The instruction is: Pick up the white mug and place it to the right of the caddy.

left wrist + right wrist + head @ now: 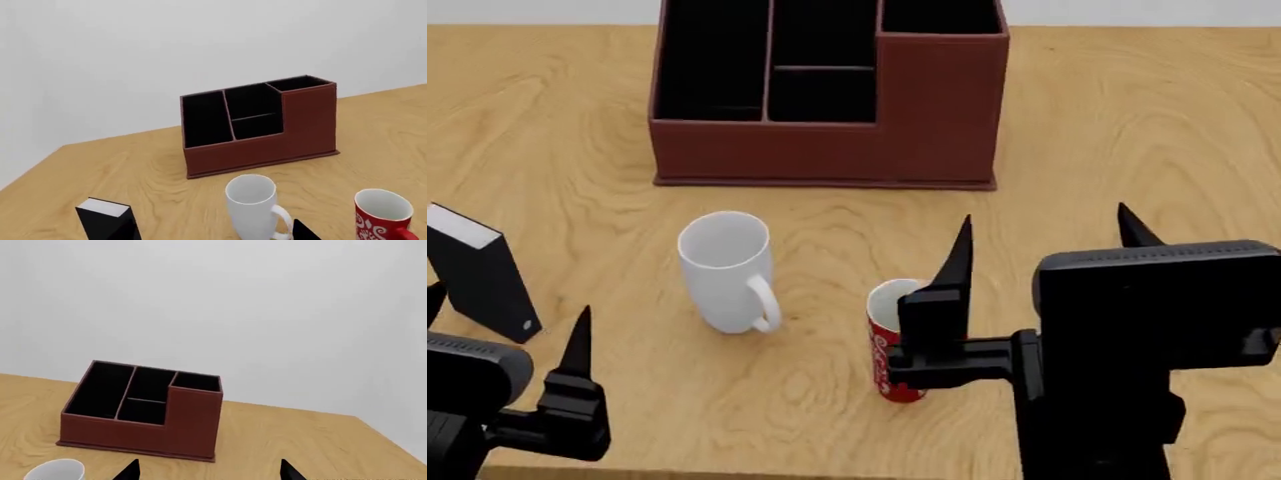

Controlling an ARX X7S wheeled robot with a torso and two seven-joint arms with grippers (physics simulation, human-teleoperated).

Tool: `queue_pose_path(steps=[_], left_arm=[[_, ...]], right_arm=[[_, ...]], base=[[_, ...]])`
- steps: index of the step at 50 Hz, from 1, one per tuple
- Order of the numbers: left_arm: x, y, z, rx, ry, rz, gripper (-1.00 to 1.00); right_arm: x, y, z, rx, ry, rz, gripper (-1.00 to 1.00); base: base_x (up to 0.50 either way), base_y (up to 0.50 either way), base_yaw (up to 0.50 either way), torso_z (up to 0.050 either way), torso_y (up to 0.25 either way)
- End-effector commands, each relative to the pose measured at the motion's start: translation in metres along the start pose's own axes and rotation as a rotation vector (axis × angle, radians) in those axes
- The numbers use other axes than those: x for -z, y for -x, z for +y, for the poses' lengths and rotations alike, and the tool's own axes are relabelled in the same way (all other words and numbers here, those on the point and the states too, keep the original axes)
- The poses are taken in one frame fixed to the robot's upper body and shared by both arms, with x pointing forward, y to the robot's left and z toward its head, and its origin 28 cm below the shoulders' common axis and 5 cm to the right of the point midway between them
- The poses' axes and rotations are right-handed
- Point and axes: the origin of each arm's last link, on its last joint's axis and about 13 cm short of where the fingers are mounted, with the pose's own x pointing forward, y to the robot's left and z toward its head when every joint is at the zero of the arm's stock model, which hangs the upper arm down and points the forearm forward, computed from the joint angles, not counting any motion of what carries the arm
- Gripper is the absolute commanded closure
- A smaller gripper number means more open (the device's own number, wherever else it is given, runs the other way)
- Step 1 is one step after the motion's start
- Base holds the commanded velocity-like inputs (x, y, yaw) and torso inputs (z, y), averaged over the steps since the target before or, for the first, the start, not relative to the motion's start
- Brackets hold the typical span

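Right pincer (1041, 245) hangs open and empty at lower right, beside the red mug (894, 340). Left pincer (507, 330), lower left, is open and empty too. White mug (727, 270) stands mid-frame below the caddy (827, 100).

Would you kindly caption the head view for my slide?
Open claws near white mug, red mug, brown caddy.

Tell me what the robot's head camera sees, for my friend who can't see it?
A white mug stands upright on a wooden table, in front of a big reddish-brown caddy with black compartments. A red mug stands to its right, a black box to its left, and both end effectors, left and right, hover open nearby.
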Motion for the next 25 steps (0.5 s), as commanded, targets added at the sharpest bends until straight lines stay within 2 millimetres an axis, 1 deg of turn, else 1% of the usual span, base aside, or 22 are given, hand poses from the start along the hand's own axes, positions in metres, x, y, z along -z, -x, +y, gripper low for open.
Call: queue_pose_path(steps=[1,2,3,5,14,15,25], left_arm=[[-0.0044,-0.0015,0.0017,0.001,0.001,-0.009,-1.00],[-0.0049,-0.0015,0.0013,0.000,0.000,-0.011,-1.00],[-0.0053,-0.0014,0.0011,-0.003,-0.004,-0.013,-1.00],[-0.0058,-0.0010,0.0013,-0.001,-0.001,-0.014,-1.00],[-0.0054,0.0015,0.0023,-0.006,0.005,-0.020,-1.00],[-0.0062,0.0017,0.0024,-0.007,0.002,-0.022,-1.00],[-0.0059,0.0016,0.0031,-0.018,0.005,-0.018,-1.00]], right_arm=[[-0.0064,-0.0023,-0.0025,0.020,0.021,-0.017,-1.00],[-0.0062,-0.0023,-0.0030,0.030,0.013,-0.029,-1.00],[-0.0056,-0.0023,-0.0031,0.049,0.045,-0.018,-1.00],[-0.0075,-0.0012,-0.0039,0.051,0.014,-0.028,-1.00],[-0.0097,0.0014,-0.0045,0.068,0.025,-0.021,-1.00],[-0.0094,0.0008,-0.0046,0.083,0.036,-0.001,-1.00],[-0.0068,-0.0005,-0.0045,0.066,0.024,0.003,-1.00]], base=[[-0.18,-0.50,0.00,0.000,0.000],[-0.19,-0.42,0.00,0.000,0.000],[0.00,0.00,0.00,0.000,0.000],[0.02,0.01,0.00,0.000,0.000],[0.00,0.00,0.00,0.000,0.000],[0.50,0.00,0.00,0.000,0.000],[0.50,0.00,0.00,0.000,0.000]])
